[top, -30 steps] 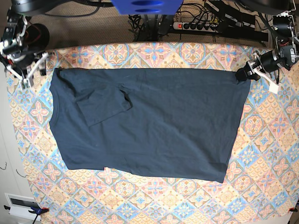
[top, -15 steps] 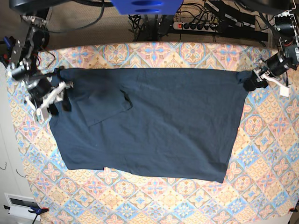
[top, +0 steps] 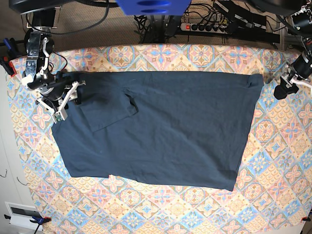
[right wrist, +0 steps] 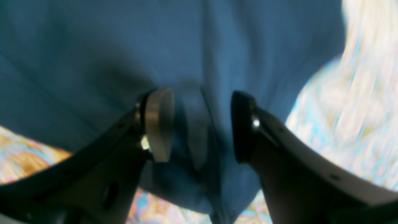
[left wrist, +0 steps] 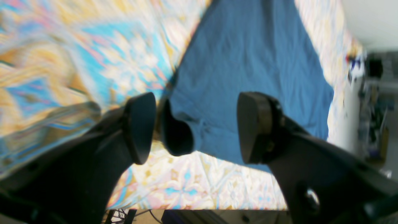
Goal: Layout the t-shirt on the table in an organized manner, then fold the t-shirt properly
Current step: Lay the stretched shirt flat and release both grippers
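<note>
While the left gripper [left wrist: 196,127] gapes wide and empty, the right gripper [right wrist: 202,124] straddles the t-shirt [top: 156,126], seemingly unclamped.

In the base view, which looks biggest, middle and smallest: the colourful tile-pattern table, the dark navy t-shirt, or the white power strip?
1. Colourful tile-pattern table
2. Dark navy t-shirt
3. White power strip.

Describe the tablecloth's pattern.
The table has blue, pink, orange and cream floral diamond tiles; clearest in the base view.

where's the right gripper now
In the base view the right gripper is at the left, over the t-shirt's upper-left corner, jaws open astride a fold of it.
</note>
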Tool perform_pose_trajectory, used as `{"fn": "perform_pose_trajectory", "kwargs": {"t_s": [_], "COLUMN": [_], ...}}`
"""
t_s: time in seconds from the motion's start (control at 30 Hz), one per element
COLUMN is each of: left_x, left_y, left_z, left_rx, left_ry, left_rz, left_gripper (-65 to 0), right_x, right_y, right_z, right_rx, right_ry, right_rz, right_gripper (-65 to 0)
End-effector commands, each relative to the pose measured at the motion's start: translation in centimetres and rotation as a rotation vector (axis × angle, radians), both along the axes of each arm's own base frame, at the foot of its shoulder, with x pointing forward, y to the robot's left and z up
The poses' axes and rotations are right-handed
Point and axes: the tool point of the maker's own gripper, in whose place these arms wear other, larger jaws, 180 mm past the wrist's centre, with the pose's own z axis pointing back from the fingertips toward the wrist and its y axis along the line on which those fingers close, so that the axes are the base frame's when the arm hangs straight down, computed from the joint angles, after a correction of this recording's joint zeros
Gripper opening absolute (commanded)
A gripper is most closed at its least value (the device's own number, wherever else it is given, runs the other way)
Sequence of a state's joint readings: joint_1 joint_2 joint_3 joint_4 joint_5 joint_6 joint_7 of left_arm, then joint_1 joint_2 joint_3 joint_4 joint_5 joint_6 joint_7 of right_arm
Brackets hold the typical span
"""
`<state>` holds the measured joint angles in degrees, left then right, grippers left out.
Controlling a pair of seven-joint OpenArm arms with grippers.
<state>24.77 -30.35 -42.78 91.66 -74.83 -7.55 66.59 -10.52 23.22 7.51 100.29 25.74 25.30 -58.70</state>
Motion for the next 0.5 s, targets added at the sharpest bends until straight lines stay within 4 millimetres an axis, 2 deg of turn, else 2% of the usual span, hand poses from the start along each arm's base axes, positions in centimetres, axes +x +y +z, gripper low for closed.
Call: {"fn": "perform_pose_trajectory", "kwargs": {"t_s": [0.0, 0.27, 0.47], "left_x": [0.4, 0.3, 0.3], "left_y": [0.7, 1.3, 1.1], "left_z": [1.2, 1.1, 1.0], "left_rx": [0.026, 0.055, 0.052], "left_ry": [-0.028, -0.019, -0.017], "left_rz": [-0.002, 0.009, 0.006], "left_gripper": [-24.4, -24.4, -24.4], "right_x": [1.5, 0.3, -0.8], "right_y": [-0.2, -1.4, -2.3], "right_z": [1.7, -1.2, -3.4], "right_rx": [0.011, 0.026, 0.04], "right_ry": [-0.07, 0.022, 0.09], "right_rz": [0.007, -0.04, -0.076], "right_gripper": [-36.5, -38.0, -64.2]}}
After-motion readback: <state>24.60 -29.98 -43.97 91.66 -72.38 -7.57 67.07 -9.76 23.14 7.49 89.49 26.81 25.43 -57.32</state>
